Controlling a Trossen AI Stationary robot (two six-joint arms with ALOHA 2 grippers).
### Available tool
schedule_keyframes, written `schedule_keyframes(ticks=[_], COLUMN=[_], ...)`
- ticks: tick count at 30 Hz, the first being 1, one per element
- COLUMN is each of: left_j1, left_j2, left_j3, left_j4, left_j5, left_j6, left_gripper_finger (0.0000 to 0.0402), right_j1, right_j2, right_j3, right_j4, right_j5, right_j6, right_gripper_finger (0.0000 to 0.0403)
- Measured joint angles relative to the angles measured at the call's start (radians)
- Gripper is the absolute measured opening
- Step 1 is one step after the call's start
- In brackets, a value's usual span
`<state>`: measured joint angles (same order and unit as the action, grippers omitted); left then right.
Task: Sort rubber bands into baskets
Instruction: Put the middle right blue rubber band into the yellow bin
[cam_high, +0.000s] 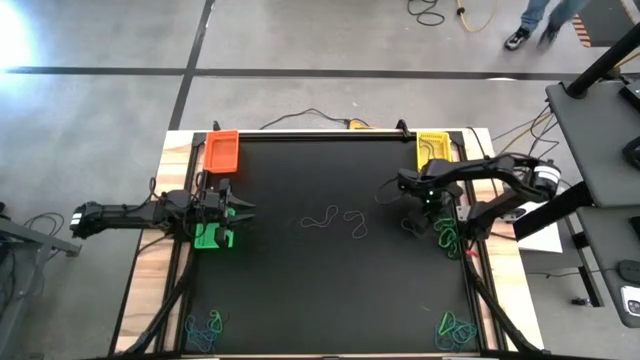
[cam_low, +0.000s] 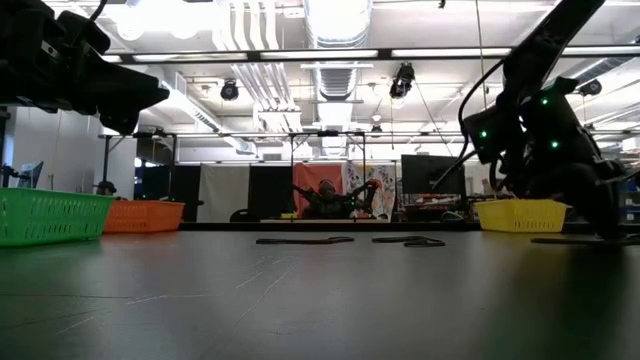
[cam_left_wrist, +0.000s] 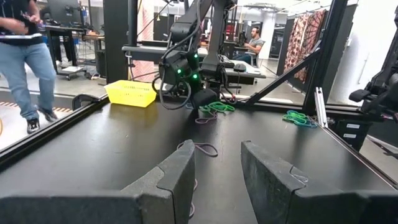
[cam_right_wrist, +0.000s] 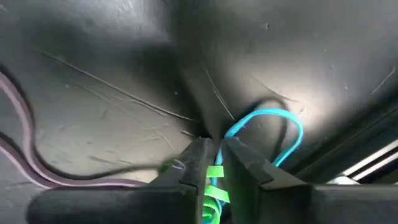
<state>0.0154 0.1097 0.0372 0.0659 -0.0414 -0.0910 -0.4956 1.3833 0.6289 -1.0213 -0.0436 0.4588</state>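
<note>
We've got the right claw (cam_right_wrist: 212, 163) pinched shut on a teal band (cam_right_wrist: 273, 134); left claw (cam_left_wrist: 217, 177) sits open, purple band (cam_left_wrist: 200, 148) just ahead.

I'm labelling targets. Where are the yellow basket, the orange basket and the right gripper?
yellow basket (cam_left_wrist: 132, 93), left wrist view, side wall.
orange basket (cam_high: 221, 151), high view, inside floor.
right gripper (cam_right_wrist: 214, 163), right wrist view, between fingertips.

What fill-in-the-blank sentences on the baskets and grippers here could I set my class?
1. The left gripper hovers over the ____ basket.
2. The right gripper pinches a green and a ____ rubber band.
3. The yellow basket sits at the table's far ____ corner.
4. The basket beside the green one on the left is ____.

Missing words: green; blue; right; orange
</note>
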Motion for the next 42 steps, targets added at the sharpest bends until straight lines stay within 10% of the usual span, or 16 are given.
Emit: schedule_keyframes(ticks=[20, 30, 42], left_j1=[0.000, 0.000, 0.000], left_j2=[0.000, 0.000, 0.000], left_j3=[0.000, 0.000, 0.000], left_j4=[0.000, 0.000, 0.000], left_j5=[0.000, 0.000, 0.000], left_j6=[0.000, 0.000, 0.000], left_gripper_finger=[0.0115, 0.0115, 0.0115], right_j1=[0.132, 0.193, 0.184], right_j2=[-0.082, -0.106, -0.107], right_j3=[0.010, 0.071, 0.068], right_j4=[0.607, 0.126, -0.056], right_j5=[0.010, 0.144, -0.023], right_j6=[-0.033, 0.173, 0.348], right_gripper_finger=[0.0009, 0.0026, 0.0152])
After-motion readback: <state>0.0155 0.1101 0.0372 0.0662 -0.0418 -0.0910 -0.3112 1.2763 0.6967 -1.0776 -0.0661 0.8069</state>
